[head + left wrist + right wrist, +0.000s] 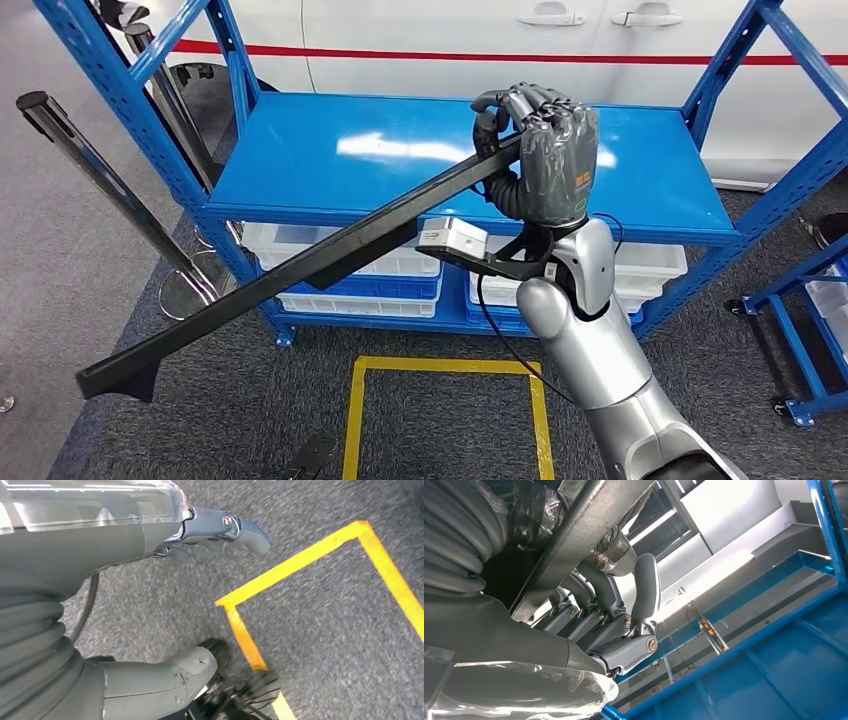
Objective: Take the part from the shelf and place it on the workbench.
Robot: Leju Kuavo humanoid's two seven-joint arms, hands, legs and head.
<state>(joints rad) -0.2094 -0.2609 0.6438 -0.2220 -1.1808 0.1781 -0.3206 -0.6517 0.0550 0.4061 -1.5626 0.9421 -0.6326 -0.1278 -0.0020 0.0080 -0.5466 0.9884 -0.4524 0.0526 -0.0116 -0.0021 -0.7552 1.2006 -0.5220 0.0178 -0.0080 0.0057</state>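
Part (290, 285), long black bar, gripped at its upper end by right hand (545, 150) above blue shelf (330, 150), slanting down leftward over grey floor (440, 420); left hand (150, 540) hanging, fingers open

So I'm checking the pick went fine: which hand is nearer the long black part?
Right. The right hand grips the long black part at its upper end, above the blue shelf. The left hand hangs over the grey floor by the yellow line, holding nothing.
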